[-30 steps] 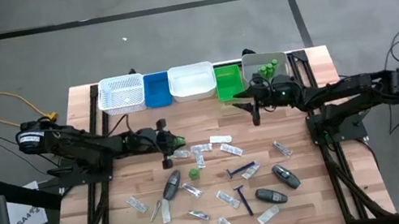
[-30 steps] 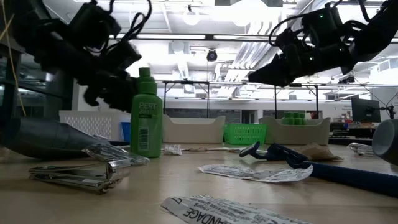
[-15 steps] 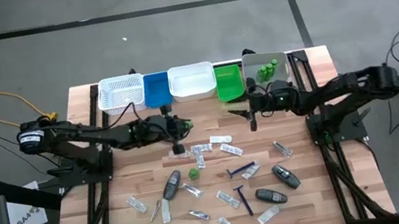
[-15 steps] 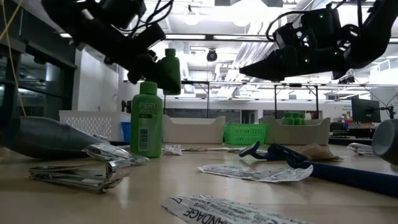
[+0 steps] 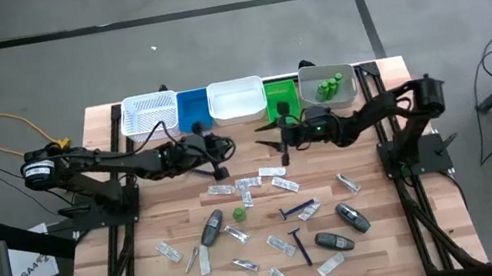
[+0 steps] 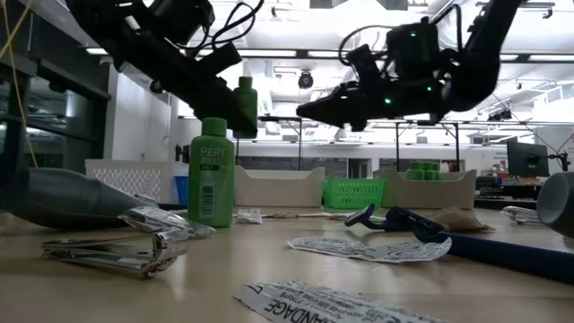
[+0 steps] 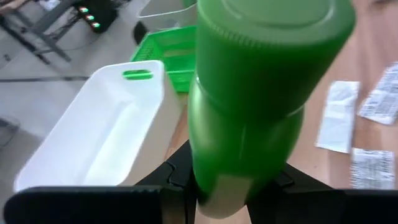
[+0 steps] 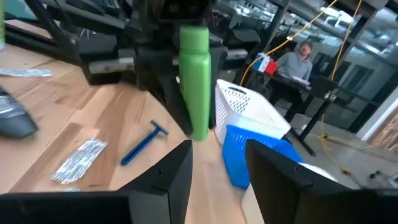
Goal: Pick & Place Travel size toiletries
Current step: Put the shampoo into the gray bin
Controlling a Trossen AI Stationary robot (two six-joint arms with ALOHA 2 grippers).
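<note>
Now the left gripper [image 5: 219, 152] pinches a green bottle [image 7: 261, 93] at upper centre — beside it, the right gripper [image 5: 279, 142] hangs spread, empty, over the table [image 5: 397, 243].

green bottle [image 7: 261, 93] – dark fingers [image 7: 177, 177], blue razor [image 8: 142, 144], white tray [image 7: 106, 137], green basket [image 7: 163, 56]

A: Where is the small green bottle [image 7: 261, 93]?
B: Clamped in the left gripper [image 5: 219, 151], off the surface, cap up.
A: And the others?
B: A second green bottle [image 6: 211, 172] stands upright below that gripper. Clear sachets [image 5: 281, 243], two blue razors [image 5: 298, 243] and dark grey oval pieces [image 5: 334, 240] lie scattered flat, further out from both grippers.
</note>
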